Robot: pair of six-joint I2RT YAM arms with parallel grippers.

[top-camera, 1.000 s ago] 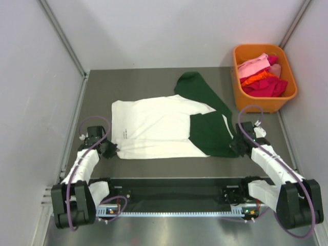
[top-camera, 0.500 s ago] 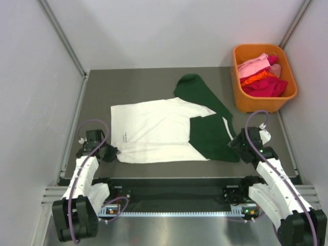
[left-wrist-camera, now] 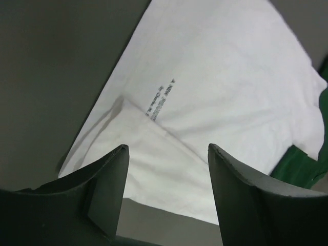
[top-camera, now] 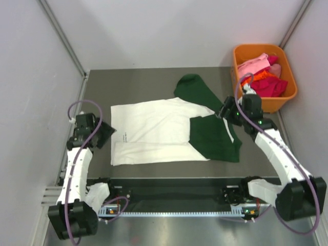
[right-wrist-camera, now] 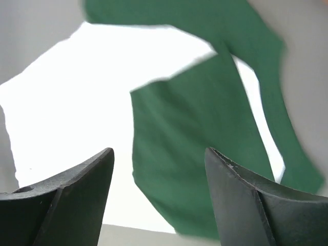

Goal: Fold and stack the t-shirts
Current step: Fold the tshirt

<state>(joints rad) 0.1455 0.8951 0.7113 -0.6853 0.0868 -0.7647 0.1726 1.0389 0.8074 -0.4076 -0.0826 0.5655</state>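
T-shirts are seen spread on the counter (top-camera: 148, 82): the cream-white t-shirt (top-camera: 154, 128) is laid just ahead of the left hand (top-camera: 104, 134), with a strip along its edge folded over (black lettering (left-wrist-camera: 160, 99) is shown beside that fold). The dark green t-shirt (top-camera: 212, 138) is draped over the cream one's end nearest the right hand (top-camera: 229, 110), partly beneath that hand. Both hands are held spread wide, with nothing gripped between the fingers.
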